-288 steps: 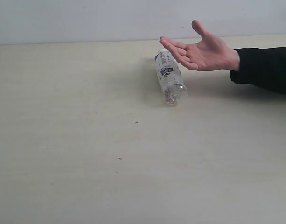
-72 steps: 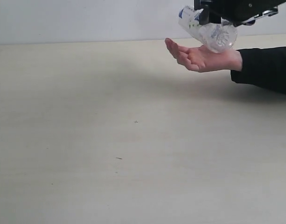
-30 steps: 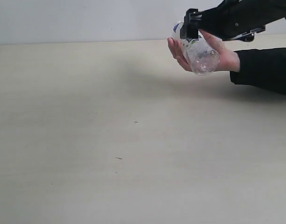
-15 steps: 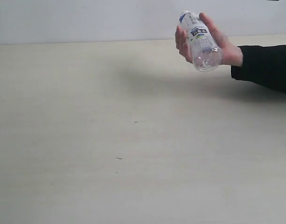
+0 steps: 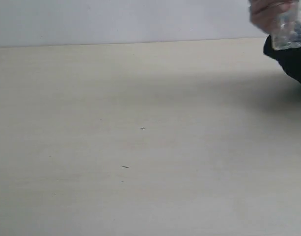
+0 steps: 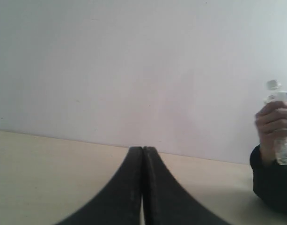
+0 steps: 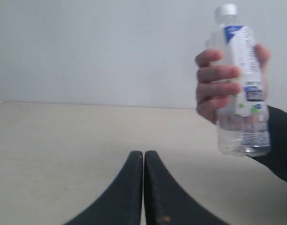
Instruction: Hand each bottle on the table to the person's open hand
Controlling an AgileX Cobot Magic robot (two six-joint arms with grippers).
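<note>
A clear bottle with a white cap and blue-printed label is held upright in the person's hand, well above the table. The same bottle shows blurred at the top right corner of the exterior view, with the hand wrapped around it, and small at the edge of the left wrist view. My right gripper is shut and empty. Shut as well and holding nothing is my left gripper. Neither arm appears in the exterior view.
The person's black sleeve reaches in from the right edge. A pale wall runs behind the table's far edge. A few tiny dark specks lie on the beige tabletop.
The right arm let go of the bottle and withdrew out of the exterior view, its jaws closing. The person's hand closed on the bottle, then lifted it up and to the right.
</note>
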